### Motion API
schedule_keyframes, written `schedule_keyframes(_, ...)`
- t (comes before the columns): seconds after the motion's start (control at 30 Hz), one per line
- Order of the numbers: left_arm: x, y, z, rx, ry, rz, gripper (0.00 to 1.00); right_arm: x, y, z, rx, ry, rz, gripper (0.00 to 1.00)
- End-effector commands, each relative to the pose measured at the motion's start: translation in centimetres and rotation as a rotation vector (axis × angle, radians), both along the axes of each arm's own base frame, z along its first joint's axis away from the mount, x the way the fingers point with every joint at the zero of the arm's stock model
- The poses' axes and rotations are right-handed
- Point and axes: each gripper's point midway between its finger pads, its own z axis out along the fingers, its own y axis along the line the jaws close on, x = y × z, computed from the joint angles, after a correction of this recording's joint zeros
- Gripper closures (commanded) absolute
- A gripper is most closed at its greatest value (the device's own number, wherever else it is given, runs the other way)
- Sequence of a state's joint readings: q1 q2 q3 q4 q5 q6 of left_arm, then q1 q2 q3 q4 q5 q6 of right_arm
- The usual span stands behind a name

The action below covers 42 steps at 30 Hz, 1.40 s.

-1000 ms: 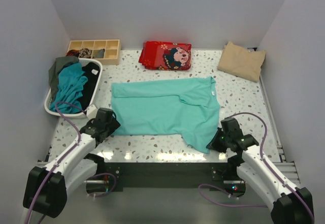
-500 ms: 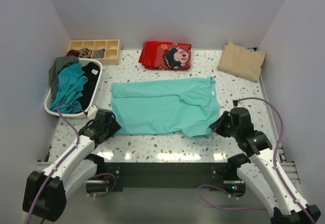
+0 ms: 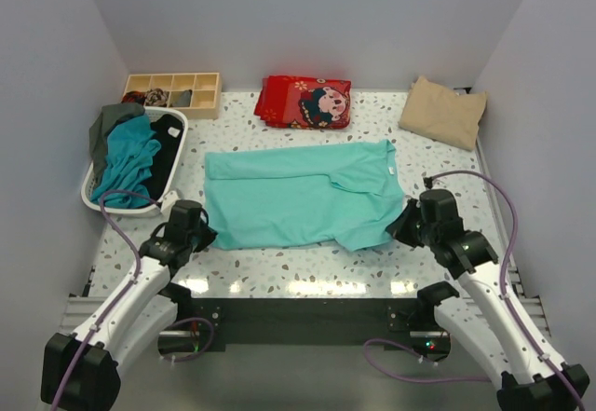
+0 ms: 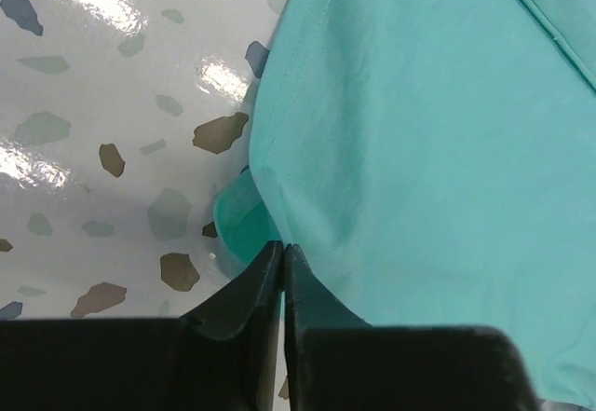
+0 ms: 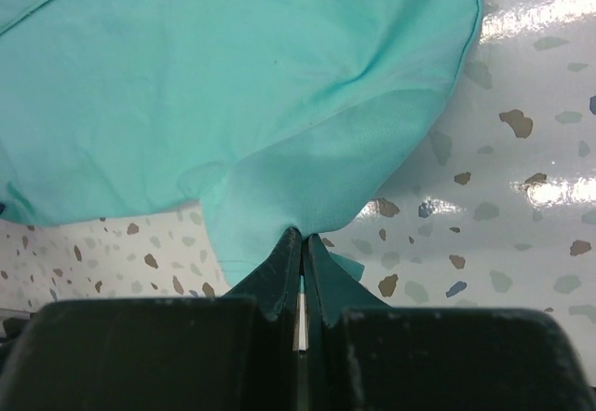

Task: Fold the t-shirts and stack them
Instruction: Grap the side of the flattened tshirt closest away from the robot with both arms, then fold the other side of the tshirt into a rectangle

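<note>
A light turquoise t-shirt (image 3: 298, 195) lies spread across the middle of the table, partly folded, with a small white neck label at its right end. My left gripper (image 3: 201, 238) (image 4: 283, 246) is shut on the shirt's near left corner. My right gripper (image 3: 402, 223) (image 5: 304, 235) is shut on the shirt's near right edge, holding it lifted and folded back. A folded beige t-shirt (image 3: 443, 110) lies at the back right. More t-shirts, teal (image 3: 128, 155), black (image 3: 168, 150) and grey-green (image 3: 110, 122), are heaped in a white basket (image 3: 115, 208).
A wooden compartment box (image 3: 173, 92) stands at the back left. A red cartoon-print cloth (image 3: 304, 101) lies folded at the back centre. The speckled tabletop (image 3: 438, 164) is walled on three sides.
The left gripper closed on the shirt's near left corner. The right gripper carried the near right flap up and back from the table's front edge, so it no longer hangs toward me.
</note>
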<state>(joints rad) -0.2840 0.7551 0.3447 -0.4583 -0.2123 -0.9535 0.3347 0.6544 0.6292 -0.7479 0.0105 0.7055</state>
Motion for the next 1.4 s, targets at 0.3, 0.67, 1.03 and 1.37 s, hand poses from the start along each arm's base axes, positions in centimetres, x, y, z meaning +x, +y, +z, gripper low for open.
schedule_keyframes(0.3,1.5,0.8,4.1,0.066,-0.034,0.012,1.0,1.9,-1.4,4.3,-0.084,-0.109,-0.028,1.0)
schedule_keyframes(0.67,4.5,0.8,5.4,0.12,-0.079,0.004,0.99,5.0,-1.7,5.1,-0.157,-0.164,-0.035,1.0)
schedule_keyframes(1.03,6.9,1.2,4.3,0.123,-0.021,-0.033,0.9,9.1,-1.6,5.5,-0.247,-0.16,-0.03,1.0)
schedule_keyframes(1.37,11.2,0.7,2.5,0.034,0.01,-0.1,0.91,13.5,-0.3,4.3,-0.282,-0.123,-0.001,1.0)
